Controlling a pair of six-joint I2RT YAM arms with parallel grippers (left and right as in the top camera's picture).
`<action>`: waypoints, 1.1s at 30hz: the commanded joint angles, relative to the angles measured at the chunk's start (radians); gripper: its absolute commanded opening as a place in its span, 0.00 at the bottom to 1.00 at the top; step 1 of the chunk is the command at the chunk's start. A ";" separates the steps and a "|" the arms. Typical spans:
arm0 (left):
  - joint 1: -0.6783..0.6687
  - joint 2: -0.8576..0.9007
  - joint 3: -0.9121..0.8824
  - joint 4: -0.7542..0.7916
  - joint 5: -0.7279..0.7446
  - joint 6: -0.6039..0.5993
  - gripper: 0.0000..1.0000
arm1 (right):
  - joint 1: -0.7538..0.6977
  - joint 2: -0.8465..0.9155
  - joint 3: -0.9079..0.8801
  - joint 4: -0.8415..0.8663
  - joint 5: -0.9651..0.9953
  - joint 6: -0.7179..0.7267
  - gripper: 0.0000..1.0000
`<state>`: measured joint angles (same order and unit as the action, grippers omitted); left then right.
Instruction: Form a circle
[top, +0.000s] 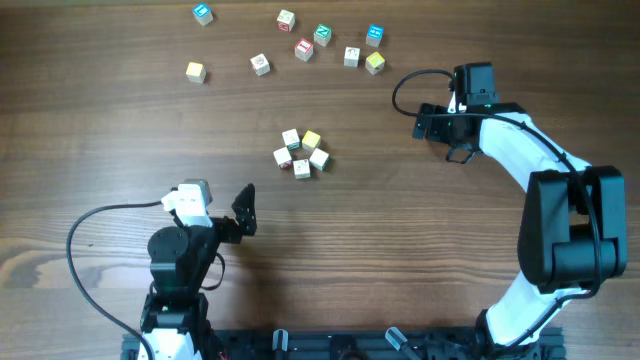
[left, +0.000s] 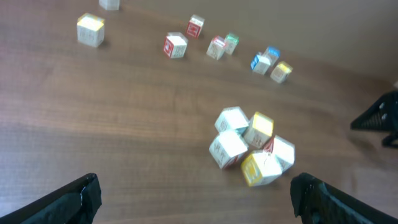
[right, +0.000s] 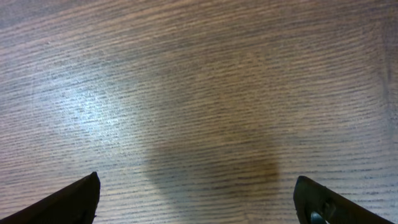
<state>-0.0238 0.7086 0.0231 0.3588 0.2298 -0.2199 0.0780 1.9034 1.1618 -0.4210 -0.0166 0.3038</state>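
tight ring of tiny white-faced wooden cubes seemingly done; left gripper at 7 o'clock, right gripper at 2, wide, empty; next, retreat.

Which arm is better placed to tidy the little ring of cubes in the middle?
Probably left: the left pincer, open, faces the ring of cubes close ahead; the right pincer sees only bare table.

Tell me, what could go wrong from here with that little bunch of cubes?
The circle is packed tight, its cubes touching, so the open left gripper reaching in might knock several askew. It already looks like a small ring; adding a loose cube could push it out of shape.
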 joint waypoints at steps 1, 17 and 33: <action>0.006 -0.092 -0.018 -0.059 -0.021 -0.005 1.00 | 0.003 -0.031 0.018 0.002 0.019 -0.013 1.00; 0.006 -0.704 -0.018 -0.435 -0.164 0.055 1.00 | 0.003 -0.031 0.018 0.002 0.019 -0.013 1.00; 0.006 -0.703 -0.018 -0.431 -0.161 0.081 1.00 | 0.003 -0.031 0.018 0.002 0.019 -0.013 1.00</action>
<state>-0.0238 0.0147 0.0086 -0.0647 0.0750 -0.1585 0.0780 1.9034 1.1618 -0.4213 -0.0166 0.3038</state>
